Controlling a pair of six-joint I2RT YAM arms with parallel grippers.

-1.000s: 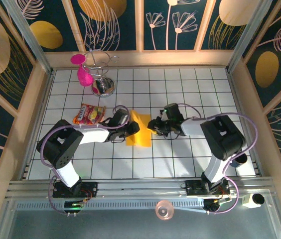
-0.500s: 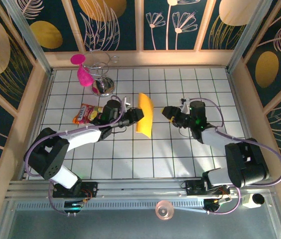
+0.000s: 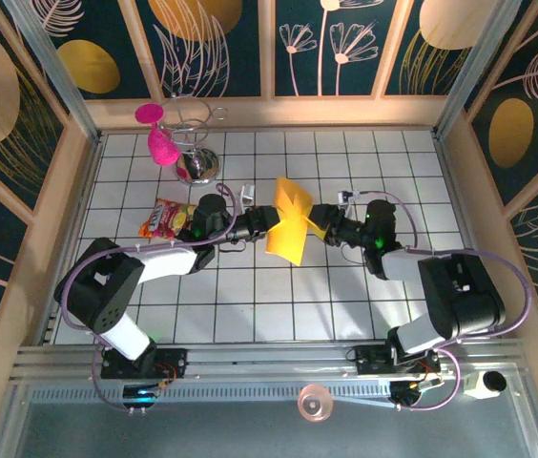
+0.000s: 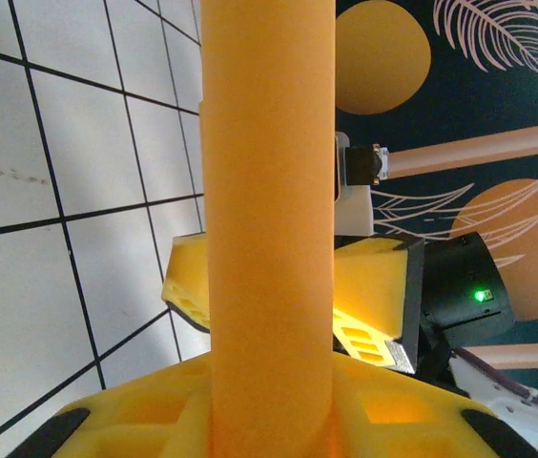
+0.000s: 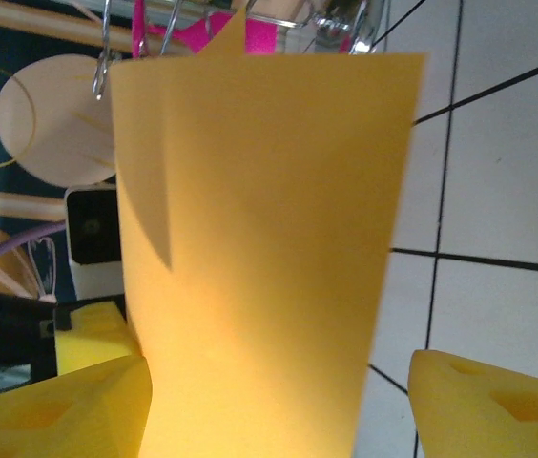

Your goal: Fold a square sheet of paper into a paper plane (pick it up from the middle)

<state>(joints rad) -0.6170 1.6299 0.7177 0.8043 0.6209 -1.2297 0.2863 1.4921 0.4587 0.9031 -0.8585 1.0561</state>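
Yellow foam pads of the left fingers (image 4: 107, 425) are closing narrowly on the folded sheet of paper (image 4: 269, 191). They are pinching its lower end, so the orange-yellow strip is rising straight up through the middle of the left wrist frame. Opposite them the right fingers (image 5: 484, 410) are standing wide and gripping nothing. One pad is sitting at the sheet's lower left in the right wrist frame, touching or just beside it, I cannot tell which. The other is hanging well clear at lower right, with white tile showing in the gap.

From above, the paper is standing on edge at the centre of the frame, held up between the two wrists. The left arm (image 3: 155, 262) is reaching in from the lower left and the right arm (image 3: 441, 286) from the lower right. A red-and-yellow snack packet (image 3: 169, 219) is lying flat on the white tiled counter (image 3: 345, 305), just left of the left wrist. In the upper left a wire stand (image 3: 197, 162) on a shiny base is standing with a pink piece (image 3: 159, 145) beside it.
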